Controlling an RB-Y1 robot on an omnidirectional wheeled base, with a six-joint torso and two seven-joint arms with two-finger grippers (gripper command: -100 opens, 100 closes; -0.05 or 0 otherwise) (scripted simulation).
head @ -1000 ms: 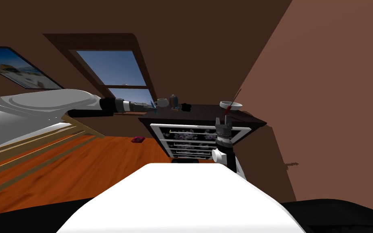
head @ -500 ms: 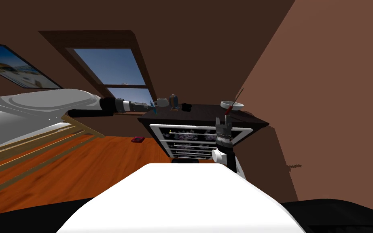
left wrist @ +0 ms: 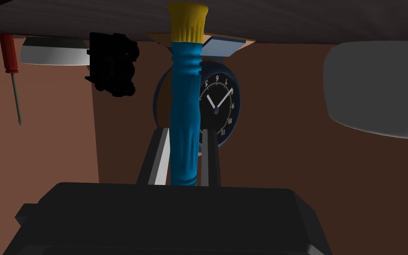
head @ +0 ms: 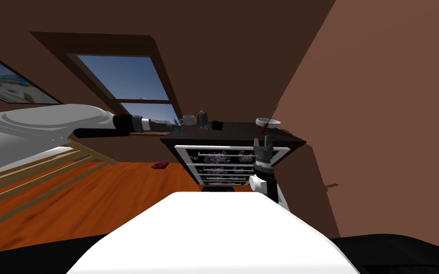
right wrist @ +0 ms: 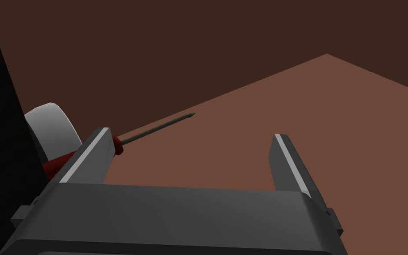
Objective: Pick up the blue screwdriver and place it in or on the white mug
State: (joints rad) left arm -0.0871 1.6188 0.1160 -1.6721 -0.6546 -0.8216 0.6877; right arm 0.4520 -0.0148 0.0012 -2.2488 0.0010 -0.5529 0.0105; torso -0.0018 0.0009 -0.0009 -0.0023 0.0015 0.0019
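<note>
One blue screwdriver point(left wrist: 183, 102) in left claw point(left wrist: 186, 131)

Home bedrm: bed point(head: 9, 152), dresser point(head: 233, 164), window point(head: 123, 78), clock point(left wrist: 220, 104).

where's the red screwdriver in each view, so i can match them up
Head view: red screwdriver standing in front of the white bowl at the dresser's right end.
Left wrist view: screwdriver beside that bowl, on its side away from the clock.
Right wrist view: by the bowl, shaft poking past one finger of the right pincer.
Shared landmark: the white bowl.
</note>
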